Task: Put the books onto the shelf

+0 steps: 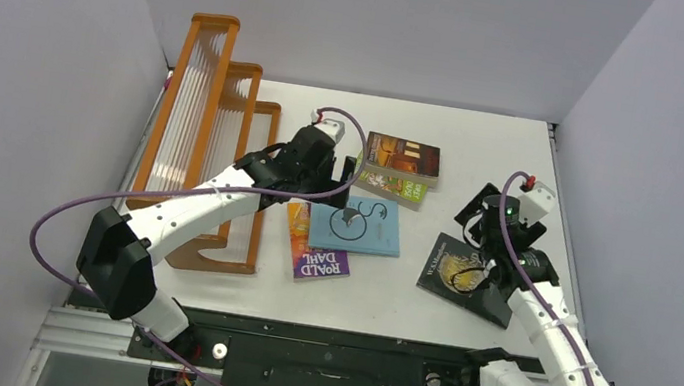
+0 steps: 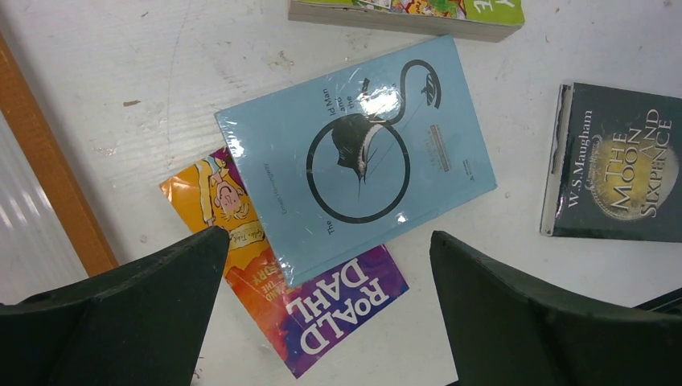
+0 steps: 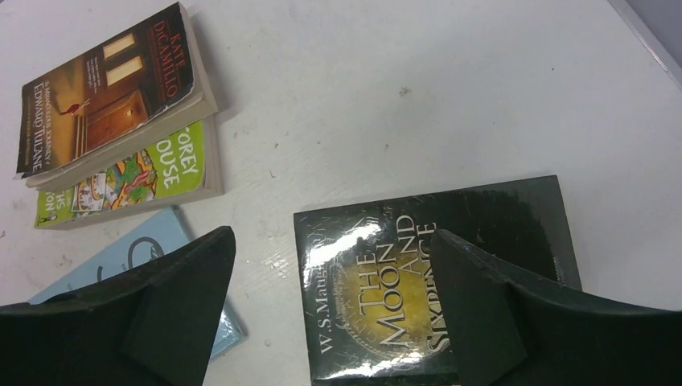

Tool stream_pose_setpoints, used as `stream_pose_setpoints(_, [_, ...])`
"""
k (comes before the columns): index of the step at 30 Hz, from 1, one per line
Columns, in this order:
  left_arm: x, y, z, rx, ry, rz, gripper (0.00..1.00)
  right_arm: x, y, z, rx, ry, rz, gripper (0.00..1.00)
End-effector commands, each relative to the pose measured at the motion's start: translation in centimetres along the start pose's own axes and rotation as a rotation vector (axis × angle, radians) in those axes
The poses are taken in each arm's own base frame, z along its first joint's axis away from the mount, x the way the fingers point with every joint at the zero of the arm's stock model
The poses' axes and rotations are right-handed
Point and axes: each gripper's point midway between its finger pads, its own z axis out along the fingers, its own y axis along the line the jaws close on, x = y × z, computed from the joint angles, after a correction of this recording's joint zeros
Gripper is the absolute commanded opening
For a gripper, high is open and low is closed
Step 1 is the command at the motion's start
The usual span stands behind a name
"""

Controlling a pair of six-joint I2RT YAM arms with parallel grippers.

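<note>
Fingers [image 2: 137, 305] of the left gripper [image 2: 328, 237] are spread wide with nothing between them, hanging above the white table [image 2: 161, 72]. Straight below the gap lies a thin light-blue paperback with a black circle drawing [image 2: 354, 161], flat, its cover under glossy film. It lies across an orange-and-purple "Roald Dahl" paperback [image 2: 322, 310], which sticks out from under it toward the fingertips, on the side of the left finger. Beyond the fingertips, at the far edge of the wrist view, is a bright green illustrated paperback [image 2: 490, 10]. The top view shows a dark brown-and-orange paperback [image 1: 404, 156] lying on it and covering much of it. Out past the left finger stands the orange-brown wooden shelf with three stepped tiers and clear ribbed panels [image 1: 206, 124], just beside the Roald Dahl book but not touching it.

The right gripper [image 3: 331, 235] is likewise fully parted and empty. Under its gap and its right finger lies a black paperback with a gold emblem [image 3: 499, 217], titled "The Moon and Sixpence", flat on the table. A corner of the light-blue book shows beneath its left finger. The brown-on-green stack sits ahead of that finger, well apart from the black book. All five books lie on the table.
</note>
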Motion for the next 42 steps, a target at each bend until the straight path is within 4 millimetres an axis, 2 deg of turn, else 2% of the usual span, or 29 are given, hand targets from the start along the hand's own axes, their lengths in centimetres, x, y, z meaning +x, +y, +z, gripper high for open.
stream_pose_setpoints(1, [-2.2,-1.0,-1.3,0.067,-0.109,-0.019,0.96,-0.9,0.9,-0.6,-0.071,-0.057,0.033,0.86])
stream_pose_setpoints(4, [-2.2,-1.0,-1.4,0.071,-0.115,-0.011,0.96,-0.4,1.2,-0.8,-0.114,-0.05,0.035,0.86])
stream_pose_setpoints(10, [-1.3,-0.5,-0.8,0.046,-0.072,-0.007,0.96,0.2,3.4,-1.1,-0.24,-0.045,0.069,0.86])
stream_pose_setpoints(13, [-0.5,-1.4,-0.9,0.11,-0.044,0.026,0.96,0.5,4.2,-1.3,-0.267,-0.037,0.056,0.86])
stream_pose_setpoints(16, [0.2,-1.6,-0.8,0.122,-0.003,0.049,0.96,1.7,5.9,-1.9,-0.347,-0.006,0.019,0.86])
stream_pose_setpoints(18, [1.2,-0.9,-0.4,0.085,0.041,0.061,0.96,2.2,7.5,-2.3,-0.421,0.001,0.024,0.86])
stream_pose_setpoints(23, [3.0,0.2,0.5,0.033,0.091,0.038,0.96,5.2,10.7,-2.3,-0.504,0.092,0.042,0.86])
stream_pose_setpoints(24, [3.4,0.3,0.7,0.027,0.102,0.033,0.96,5.3,11.5,-2.5,-0.528,0.094,0.059,0.86])
stream_pose_setpoints(25, [3.5,0.4,0.9,0.023,0.106,0.022,0.96,6.6,11.6,-2.1,-0.523,0.129,0.097,0.86])
stream_pose_setpoints(26, [3.9,0.6,1.4,0.016,0.12,0.021,0.96,6.7,12.5,-2.4,-0.559,0.124,0.137,0.85])
stream_pose_setpoints(27, [4.2,0.8,2.0,0.026,0.136,0.016,0.96,8.6,12.7,-2.3,-0.559,0.164,0.203,0.85])
stream_pose_setpoints(28, [4.6,1.2,2.6,0.034,0.152,0.005,0.96,8.4,13.7,-2.5,-0.602,0.145,0.258,0.85])
stream_pose_setpoints(29, [4.6,1.3,3.6,0.079,0.17,-0.024,0.98,10.5,13.7,-2.6,-0.6,0.185,0.313,0.85])
stream_pose_setpoints(30, [4.3,2.3,4.1,0.084,0.173,-0.054,0.99,11.3,14.0,-2.7,-0.623,0.184,0.35,0.85])
stream_pose_setpoints(31, [4.3,2.2,4.7,0.112,0.183,-0.058,0.99,12.4,14.5,-3.2,-0.627,0.206,0.384,0.85])
stream_pose_setpoints(34, [2.1,2.7,5.7,0.108,0.149,-0.022,0.99,14.4,15.5,-3.9,-0.644,0.248,0.461,0.85])
stream_pose_setpoints(35, [1.3,2.5,6.2,0.108,0.147,-0.011,0.99,15.7,15.8,-4.0,-0.638,0.29,0.494,0.85])
stream_pose_setpoints(36, [0.9,2.6,6.5,0.109,0.15,0.008,0.99,15.7,16.4,-4.4,-0.669,0.297,0.533,0.85])
stream_pose_setpoints(37, [0.4,2.4,7.4,0.113,0.152,0.018,0.98,17.0,16.7,-4.5,-0.661,0.339,0.559,0.85])
stream_pose_setpoints(39, [-0.3,2.3,8.6,0.116,0.154,0.039,0.97,17.4,17.9,-5.0,-0.702,0.363,0.632,0.85])
stream_pose_setpoints(42, [-0.8,2.5,10.1,0.13,0.15,0.038,0.97,19.2,17.5,-4.0,-0.645,0.398,0.693,0.84])
